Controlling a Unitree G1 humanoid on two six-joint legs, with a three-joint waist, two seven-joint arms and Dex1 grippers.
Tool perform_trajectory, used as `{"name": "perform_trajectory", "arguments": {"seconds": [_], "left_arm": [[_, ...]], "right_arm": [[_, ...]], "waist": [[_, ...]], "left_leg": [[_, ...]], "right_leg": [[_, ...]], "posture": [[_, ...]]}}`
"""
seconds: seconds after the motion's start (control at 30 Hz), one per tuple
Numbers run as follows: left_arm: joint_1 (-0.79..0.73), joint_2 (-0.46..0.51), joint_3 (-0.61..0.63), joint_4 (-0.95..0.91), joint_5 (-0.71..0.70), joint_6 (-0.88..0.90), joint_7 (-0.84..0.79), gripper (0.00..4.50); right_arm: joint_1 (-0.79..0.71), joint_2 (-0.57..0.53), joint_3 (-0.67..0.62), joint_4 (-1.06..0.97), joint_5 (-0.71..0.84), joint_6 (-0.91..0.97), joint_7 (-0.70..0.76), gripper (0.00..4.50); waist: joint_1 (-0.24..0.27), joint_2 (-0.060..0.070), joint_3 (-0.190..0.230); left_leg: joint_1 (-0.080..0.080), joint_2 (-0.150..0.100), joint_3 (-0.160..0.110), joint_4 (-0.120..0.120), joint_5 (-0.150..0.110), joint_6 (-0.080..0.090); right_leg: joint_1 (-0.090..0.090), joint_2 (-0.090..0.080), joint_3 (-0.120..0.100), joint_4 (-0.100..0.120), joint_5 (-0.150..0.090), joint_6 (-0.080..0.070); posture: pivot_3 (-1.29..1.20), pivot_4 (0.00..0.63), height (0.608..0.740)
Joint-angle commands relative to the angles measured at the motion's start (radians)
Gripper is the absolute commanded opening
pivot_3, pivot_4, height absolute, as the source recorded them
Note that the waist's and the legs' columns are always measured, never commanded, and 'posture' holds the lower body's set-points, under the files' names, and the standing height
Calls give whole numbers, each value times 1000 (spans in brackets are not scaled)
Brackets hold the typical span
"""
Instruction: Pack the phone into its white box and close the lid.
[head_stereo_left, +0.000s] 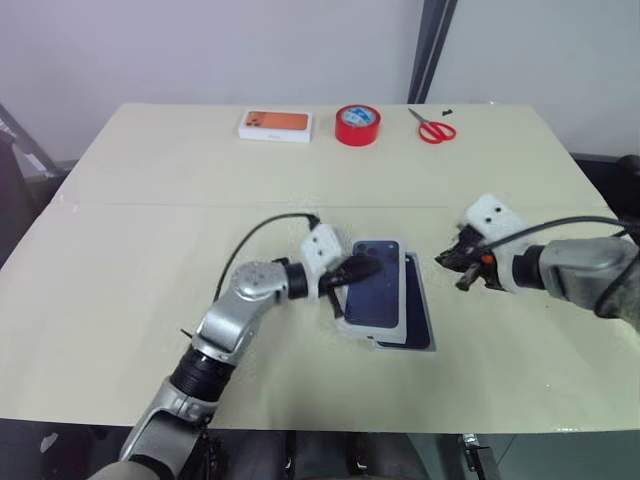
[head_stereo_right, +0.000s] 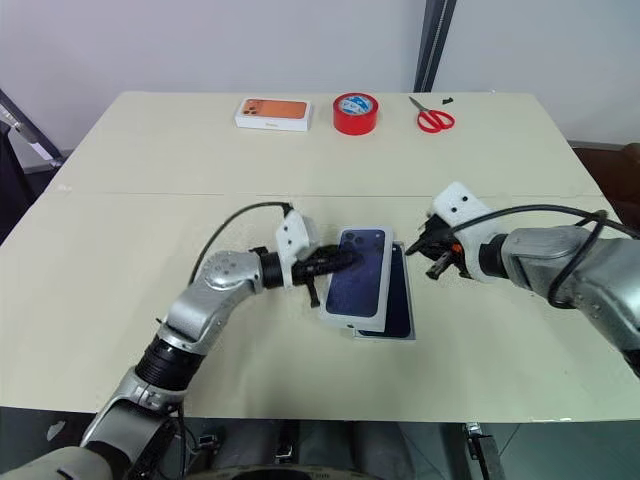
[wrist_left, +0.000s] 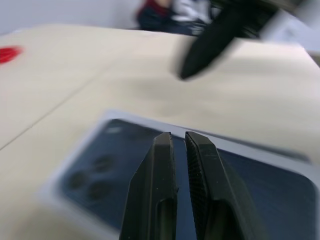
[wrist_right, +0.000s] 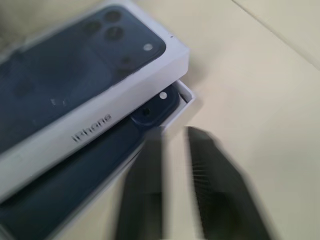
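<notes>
Closest to us, our left end effector (head_stereo_left: 358, 268) moves above the printed face of the lid (head_stereo_left: 374, 284), its two black fingers pressed together and gripping nothing. We see the lid lying askew over the white box (wrist_right: 184, 93), overlapping it but not seated: the box's right side and near corner stick out from under it. Our phone (wrist_right: 150, 110) already sits inside the box, its camera corner showing beneath the lid's raised edge in the right wrist view. Our right end effector (head_stereo_right: 432, 258) hovers above the table (head_stereo_left: 150, 250) just right of the box, closed and empty, touching neither box nor lid.

We judge the packing done and the closing unfinished. The main risk is pressing down while the lid is misaligned; that could jam an edge on the box rim, crease the cardboard, or skid both pieces across the table. With no hand steadying the box, a sideways push from the left could drag the box along instead of squaring the lid over it.
</notes>
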Motion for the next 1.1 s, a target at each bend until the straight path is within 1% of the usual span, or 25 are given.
{"name": "perform_trajectory", "arguments": {"seconds": [0.03,0.1,0.17,0.27,0.33,0.43,0.57,0.67,0.8,0.93,1.1], "left_arm": [[-47,38,67,-28,-2,233,107,465],[-68,86,44,-29,12,376,124,465],[-78,107,32,-37,-4,470,125,465],[-103,91,32,-42,-46,549,107,465],[-123,91,2,-44,-55,586,88,465],[-142,101,-66,-51,-55,591,49,465],[-159,88,-107,-51,-61,562,17,465],[-158,72,-109,-80,-98,562,-22,465],[-172,35,-96,-79,-124,566,-33,465],[-184,18,-119,-71,-118,555,-38,465],[-191,12,-147,-53,-101,542,-37,465]], "right_arm": [[8,-1,45,-55,-163,-84,80,24],[11,23,61,-64,-209,-91,106,24],[11,47,74,-66,-252,-90,123,24],[6,93,89,-67,-301,-80,146,24],[3,116,92,-69,-325,-70,164,24],[2,134,101,-78,-360,-63,194,24],[20,137,87,-96,-390,-55,229,24],[47,124,49,-107,-399,-45,253,24],[87,96,-9,-113,-408,-34,288,24],[131,72,-54,-128,-408,-21,320,24],[176,71,-72,-136,-431,-21,336,24]], "waist": [[2,0,0],[1,0,0],[2,-1,0],[7,-1,1],[13,-1,1],[20,-1,1],[21,-1,1],[23,-1,1],[25,-1,1],[25,-1,1],[22,-1,0]], "left_leg": [[0,0,0,0,0,0],[0,-1,0,0,0,0],[0,-1,0,0,0,0],[0,-1,0,0,0,0],[0,-1,0,0,0,0],[0,-2,0,1,0,-1],[0,-2,0,0,0,-1],[0,-2,0,0,0,-1],[-1,-2,0,0,0,-1],[-1,-2,0,0,0,-1],[0,-2,0,0,0,-1]], "right_leg": [[0,0,0,0,0,0],[0,0,0,0,0,0],[0,0,0,0,0,1],[0,0,0,0,0,1],[0,-1,0,0,0,1],[0,-1,0,-1,0,1],[0,-2,0,-1,0,0],[0,-2,0,-1,0,0],[0,-3,0,-1,0,0],[0,-3,0,-1,0,0],[0,-2,0,0,0,0]], "posture": [[0,150,729],[0,150,729],[0,150,729],[0,150,729],[0,150,729],[0,150,729],[0,150,729],[0,150,729],[0,150,729],[0,150,729],[0,150,729]]}}
